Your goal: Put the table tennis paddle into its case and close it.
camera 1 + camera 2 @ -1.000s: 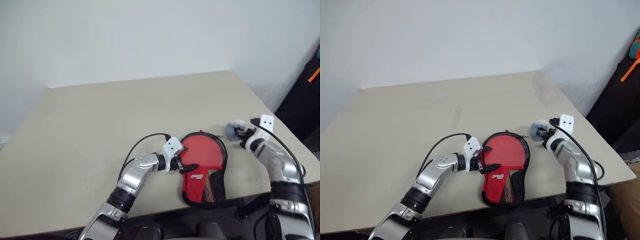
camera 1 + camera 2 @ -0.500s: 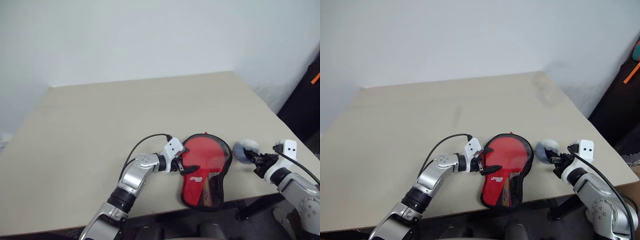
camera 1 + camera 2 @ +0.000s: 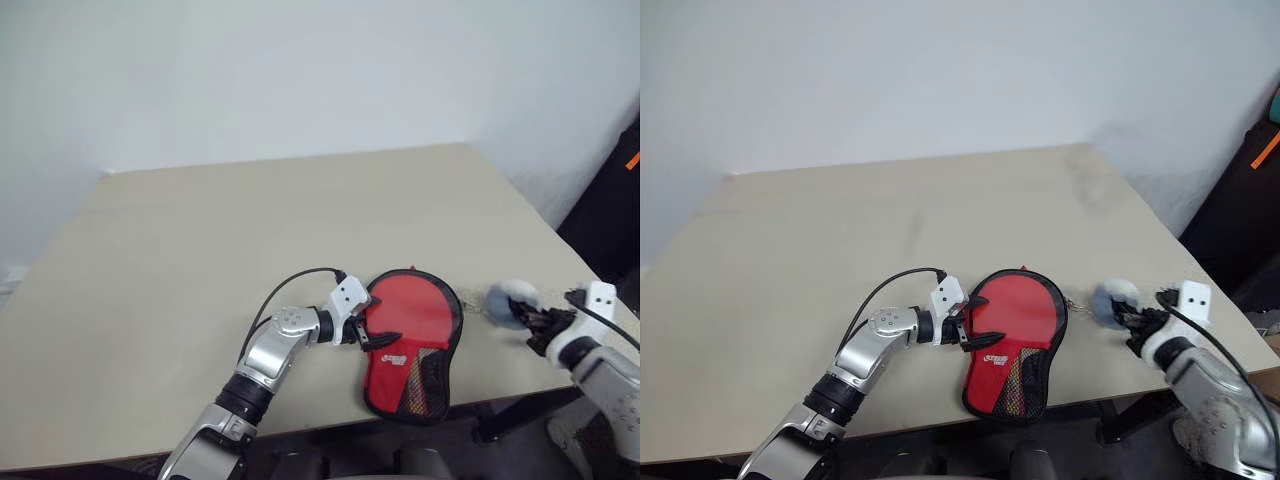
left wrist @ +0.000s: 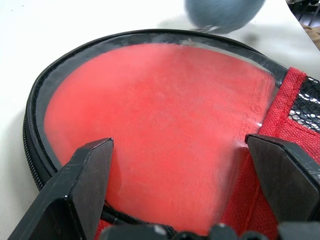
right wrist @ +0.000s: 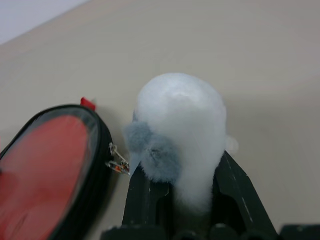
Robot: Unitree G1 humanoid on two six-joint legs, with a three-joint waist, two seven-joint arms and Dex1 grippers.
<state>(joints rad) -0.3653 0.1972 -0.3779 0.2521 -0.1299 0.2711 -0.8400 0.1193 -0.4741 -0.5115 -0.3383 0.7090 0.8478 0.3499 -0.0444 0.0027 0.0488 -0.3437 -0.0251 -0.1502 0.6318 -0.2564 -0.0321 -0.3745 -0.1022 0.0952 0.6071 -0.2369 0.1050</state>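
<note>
Moved: right gripper (image 3: 1134, 318) carried the fuzzy ball (image 3: 1110, 301) toward the frame's lower right, away from the case (image 3: 1012, 340).
Right fingers: pinched on the ball.
Left gripper (image 3: 372, 335): fingers spread wide, straddling the case's left edge.
Case: lower centre of the table (image 3: 200, 260), only partly zipped, the table tennis paddle (image 4: 160, 125) red behind its clear panel.
</note>
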